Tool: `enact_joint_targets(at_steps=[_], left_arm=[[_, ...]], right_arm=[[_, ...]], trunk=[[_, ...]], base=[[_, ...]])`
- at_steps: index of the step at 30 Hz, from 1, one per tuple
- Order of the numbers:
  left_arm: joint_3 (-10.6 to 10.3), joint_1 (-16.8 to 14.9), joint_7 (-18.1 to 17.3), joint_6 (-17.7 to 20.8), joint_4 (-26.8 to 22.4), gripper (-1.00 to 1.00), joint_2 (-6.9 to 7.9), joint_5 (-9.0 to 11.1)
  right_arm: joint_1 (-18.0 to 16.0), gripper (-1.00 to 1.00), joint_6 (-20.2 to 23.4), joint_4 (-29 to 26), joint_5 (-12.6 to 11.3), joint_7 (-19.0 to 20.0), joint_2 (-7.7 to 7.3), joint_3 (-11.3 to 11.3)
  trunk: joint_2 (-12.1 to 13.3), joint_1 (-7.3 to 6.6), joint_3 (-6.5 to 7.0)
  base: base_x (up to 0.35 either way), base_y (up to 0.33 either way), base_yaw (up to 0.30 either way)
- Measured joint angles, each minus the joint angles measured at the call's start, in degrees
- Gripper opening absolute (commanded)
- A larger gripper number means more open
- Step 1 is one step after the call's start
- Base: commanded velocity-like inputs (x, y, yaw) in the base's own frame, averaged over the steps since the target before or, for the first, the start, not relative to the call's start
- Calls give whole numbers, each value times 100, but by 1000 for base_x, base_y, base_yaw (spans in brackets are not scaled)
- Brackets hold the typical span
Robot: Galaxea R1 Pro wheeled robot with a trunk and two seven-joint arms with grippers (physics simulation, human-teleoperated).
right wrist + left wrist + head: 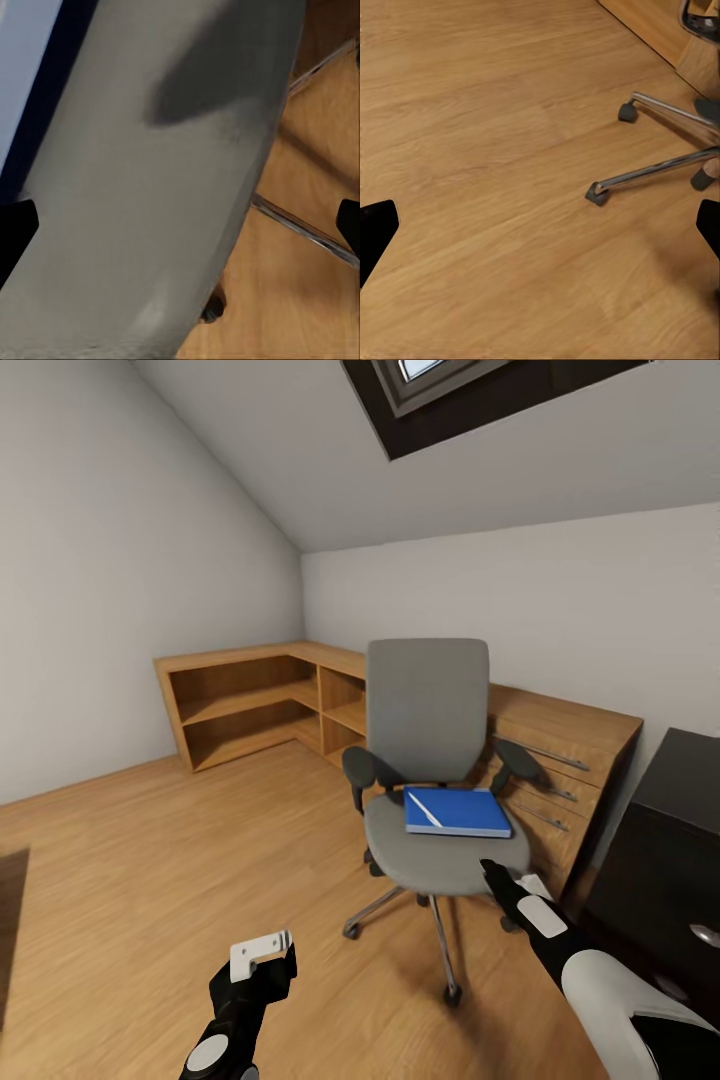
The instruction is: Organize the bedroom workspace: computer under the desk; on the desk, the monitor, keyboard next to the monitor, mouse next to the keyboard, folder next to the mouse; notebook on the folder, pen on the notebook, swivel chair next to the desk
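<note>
My right gripper point(497, 876), fingers spread wide, hovered at the swivel chair's point(428, 760) seat edge; the folder point(457, 811) lay on that seat. My left gripper's point(262, 952) fingers hung wide too.

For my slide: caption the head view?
Blue folder and pen on swivel chair; right gripper at seat edge.

Cut off at the right edge of the head view: the desk point(668, 860), with only 1 round knob point(705, 935) partly inside the picture. Hidden behind the swivel chair point(428, 760): part of the wooden drawer unit point(560, 760). Too thin to make out in detail: the pen point(424, 808) lying on the folder point(457, 812). Cropped by the top edge: the skylight point(470, 395). Cut off in the left wrist view: the chrome legs point(660, 169) at the side edge.
</note>
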Motion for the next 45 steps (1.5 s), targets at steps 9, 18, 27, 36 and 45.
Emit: enact_joint_targets(at_steps=[9,18,27,36,45], left_arm=[[0,0,2,0,0,100,0,1],[0,0,2,0,0,100,0,0],[2,0,41,-13,272,100,0,-5],[-2,0,28,-56,457,100,1,-16],[9,79,46,-76,168,100,46,-26]], right_arm=[[0,100,-5,0,0,0,0,0],[0,100,-44,0,6,0,7,4],[2,100,-533,128,108,0,96,-19],[2,100,-986,313,436,-10,307,-12],[30,100,-1007,428,265,48,519,13]], trunk=[[0,-2,0],[0,-1,0],[0,1,0],[0,-3,0],[319,-178,143]], base=[[-174,0,0],[-134,0,0],[-309,0,0],[-120,0,0],[0,0,0]])
